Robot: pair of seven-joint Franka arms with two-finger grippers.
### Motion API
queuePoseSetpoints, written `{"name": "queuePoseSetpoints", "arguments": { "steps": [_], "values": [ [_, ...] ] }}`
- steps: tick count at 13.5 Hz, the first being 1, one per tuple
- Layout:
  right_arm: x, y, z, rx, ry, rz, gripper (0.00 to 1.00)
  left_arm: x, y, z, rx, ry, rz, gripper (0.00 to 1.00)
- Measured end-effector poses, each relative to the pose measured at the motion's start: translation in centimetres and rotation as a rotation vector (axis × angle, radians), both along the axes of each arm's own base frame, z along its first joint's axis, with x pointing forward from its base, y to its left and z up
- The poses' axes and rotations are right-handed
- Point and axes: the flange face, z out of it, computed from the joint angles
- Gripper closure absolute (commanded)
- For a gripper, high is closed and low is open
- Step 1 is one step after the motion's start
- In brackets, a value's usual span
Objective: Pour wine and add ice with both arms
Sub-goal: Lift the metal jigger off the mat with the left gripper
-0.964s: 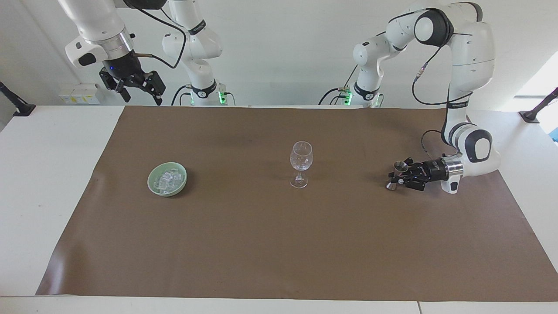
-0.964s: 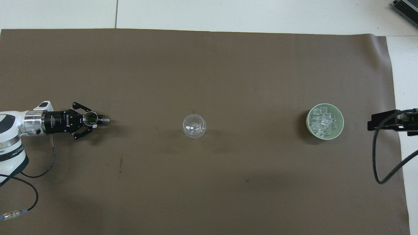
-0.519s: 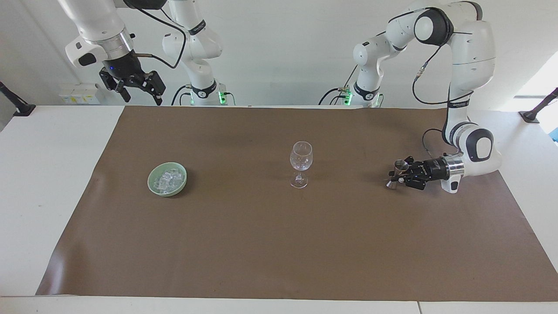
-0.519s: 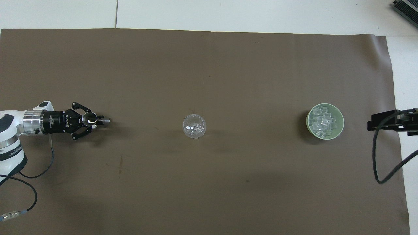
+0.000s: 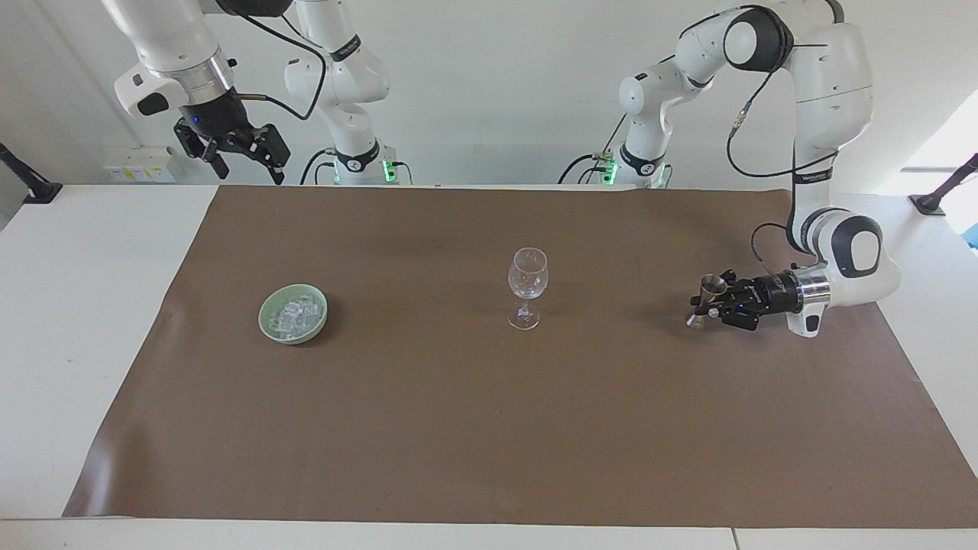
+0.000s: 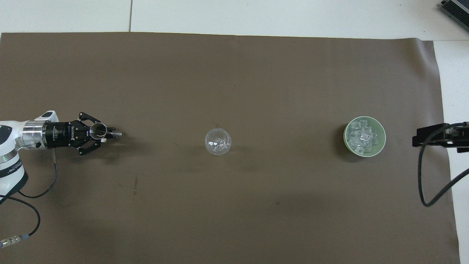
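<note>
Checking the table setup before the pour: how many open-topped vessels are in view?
3. The green bowl of ice toward the right arm's end, the wine glass mid-table, and a small metal jigger held by the left gripper.

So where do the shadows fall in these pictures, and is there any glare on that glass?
Facing view: soft shadows lie on the brown mat beside the green bowl, and the wine glass shows small bright glints. Overhead view: a dark shadow hugs the bowl's rim toward the glass, and the glass's bowl sparkles with highlights.
</note>
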Motion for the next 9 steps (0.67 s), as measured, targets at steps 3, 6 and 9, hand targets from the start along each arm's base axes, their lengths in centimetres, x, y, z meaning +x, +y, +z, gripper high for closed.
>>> {"name": "queuePoseSetpoints", "arguments": {
  "steps": [3, 6, 9],
  "values": [
    [0.0, 0.0, 0.0, 0.0, 0.0, 0.0, 0.0, 0.2, -0.1, 0.3, -0.005, 0.04, 0.011, 1.0],
    [0.0, 0.0, 0.0, 0.0, 0.0, 0.0, 0.0, 0.6, -0.4, 1.3, -0.041, 0.063, 0.029, 1.0],
    [0.0, 0.0, 0.0, 0.0, 0.0, 0.0, 0.0, 1.1, -0.7, 3.5, -0.062, 0.07, 0.026, 1.0]
  ]
}}
